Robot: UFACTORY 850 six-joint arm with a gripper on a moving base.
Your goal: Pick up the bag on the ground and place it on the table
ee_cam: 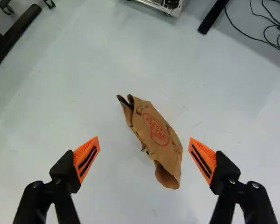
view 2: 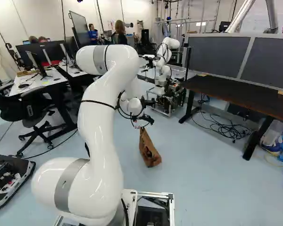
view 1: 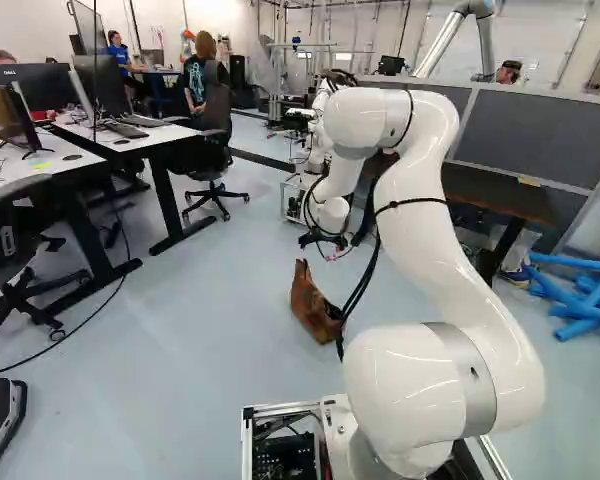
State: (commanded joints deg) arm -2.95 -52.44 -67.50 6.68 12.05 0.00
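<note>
When checked in the wrist view, shows the tool (view 2: 150, 112) spread wide — with orange pads (ee_cam: 86, 158) well apart, gripping nothing. Shows the brown paper bag (ee_cam: 164, 145) down on the floor (ee_cam: 60, 116), lying on its side, ahead of and between the fingers, clear of both. Looks creased, with one end flared and the other pinched to ragged points.

Carries a round red print on the upper face, readable as a label only in the wrist view; too small or turned away in both base views. Also bears a pale marking on the back of the office chair (view 1: 7, 238), visible in both base views.

In the right base view, gives nearly all of the dark tabletop (view 2: 240, 96), to the right of the bag, plus coiled cables (view 2: 233, 132) beneath; in the left base view, hides part of it behind the arm (view 1: 425, 230). Puts far more of the blue tubes (view 1: 580, 325) in the left base view — just a few at the edge of the right one.
</note>
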